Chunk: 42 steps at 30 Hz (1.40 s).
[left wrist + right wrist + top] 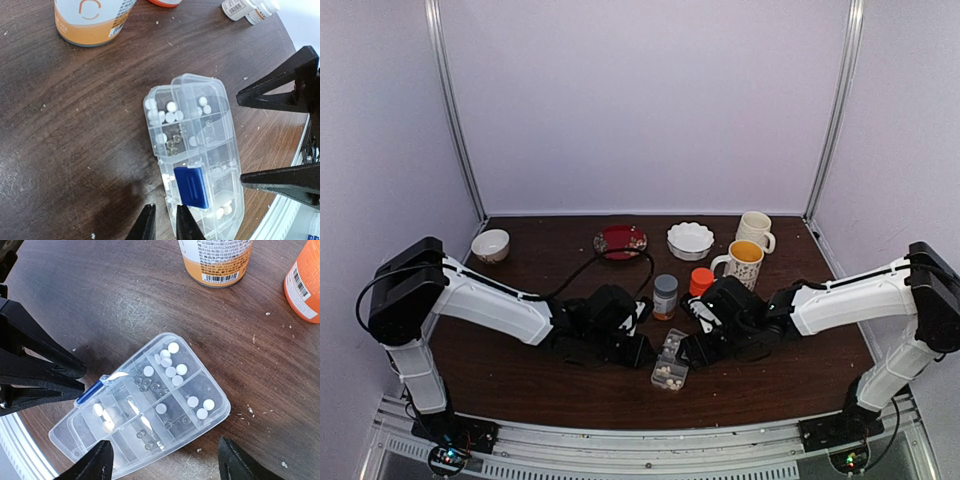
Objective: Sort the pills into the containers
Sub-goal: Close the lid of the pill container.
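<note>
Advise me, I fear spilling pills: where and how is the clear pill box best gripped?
Probably by the thin blue tab on the pill box's long edge, pinched across its flat faces. Come from the left claw's side: the tab stands proud there, facing it, while the box lies flat.

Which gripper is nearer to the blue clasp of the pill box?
Left. The left gripper has its fingertips right beside the blue clasp. The right gripper stands open at the other side of the pill box, farther off.
</note>
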Tool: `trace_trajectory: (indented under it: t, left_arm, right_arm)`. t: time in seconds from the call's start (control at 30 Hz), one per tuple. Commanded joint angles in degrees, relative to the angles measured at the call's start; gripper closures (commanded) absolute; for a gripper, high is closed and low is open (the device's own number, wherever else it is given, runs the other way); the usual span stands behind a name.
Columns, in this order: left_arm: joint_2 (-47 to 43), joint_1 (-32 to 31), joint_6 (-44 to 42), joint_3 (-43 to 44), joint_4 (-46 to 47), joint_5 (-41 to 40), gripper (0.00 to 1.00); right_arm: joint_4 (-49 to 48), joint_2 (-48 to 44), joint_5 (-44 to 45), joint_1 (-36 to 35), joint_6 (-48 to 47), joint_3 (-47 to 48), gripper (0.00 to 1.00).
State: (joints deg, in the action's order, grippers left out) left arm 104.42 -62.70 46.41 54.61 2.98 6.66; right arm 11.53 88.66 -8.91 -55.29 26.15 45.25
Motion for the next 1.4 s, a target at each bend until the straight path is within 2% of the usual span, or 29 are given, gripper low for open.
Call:
trace_trajectory:
  t: [0.0, 0.53, 1.37]
  left_arm:
    - [-0.5, -0.6, 0.2, -0.9, 1.4, 0.8, 0.83]
    - [-0.3, -1.5, -0.8, -0.4, 4.2, 4.0, 0.79]
    - [-1.4, -1.4, -0.8, -0.3, 3.1, -5.8, 0.79]
  right_arm:
    - [-1.5, -1.1, 1.0, -0.3, 0.7, -0.9, 0.26]
    - [-2.3, 0.6, 0.7, -0.3, 0.8, -0.7, 0.22]
    - [-0.6, 1.5, 1.4, -0.3, -0.1, 0.9, 0.23]
